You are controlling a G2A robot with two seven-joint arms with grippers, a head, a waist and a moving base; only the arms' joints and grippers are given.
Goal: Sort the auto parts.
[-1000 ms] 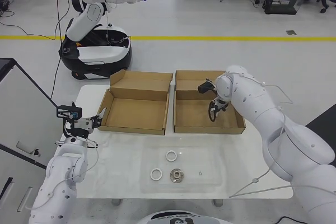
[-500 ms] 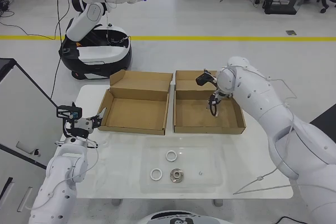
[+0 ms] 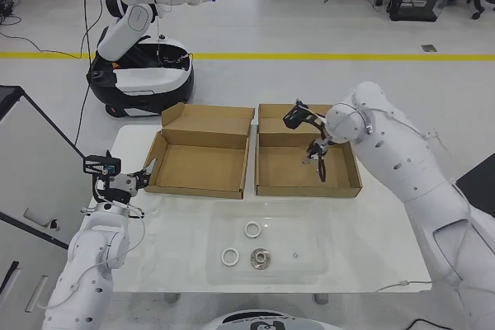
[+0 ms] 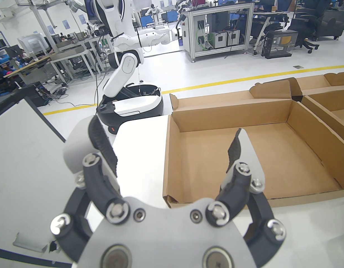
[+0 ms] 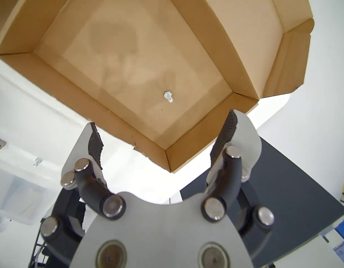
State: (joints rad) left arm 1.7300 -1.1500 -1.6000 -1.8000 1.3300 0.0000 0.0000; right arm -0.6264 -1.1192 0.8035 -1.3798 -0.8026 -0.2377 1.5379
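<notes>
Two open cardboard boxes lie side by side at the back of the table, the left box [image 3: 200, 169] and the right box [image 3: 289, 169]. My right gripper [image 3: 319, 162] hangs open over the right box's right half, holding nothing. In the right wrist view the right gripper [image 5: 162, 124] looks down at a small silver bolt [image 5: 168, 96] lying on the right box's floor [image 5: 127, 57]. My left gripper [image 3: 144, 175] is open and empty just left of the left box. In the left wrist view the left gripper [image 4: 166, 128] faces the left box's wall [image 4: 230, 115].
In front of the boxes sit two white rings [image 3: 252, 228] [image 3: 230, 256], a metal round part [image 3: 260, 260] and a tiny bolt [image 3: 295, 254] on a clear tray [image 3: 313, 235]. Another robot [image 3: 140, 70] stands behind the table.
The right arm's elbow has swung outward to the right and its wrist has turned over the right box; the gripper stays over the box. The left arm has not moved.
</notes>
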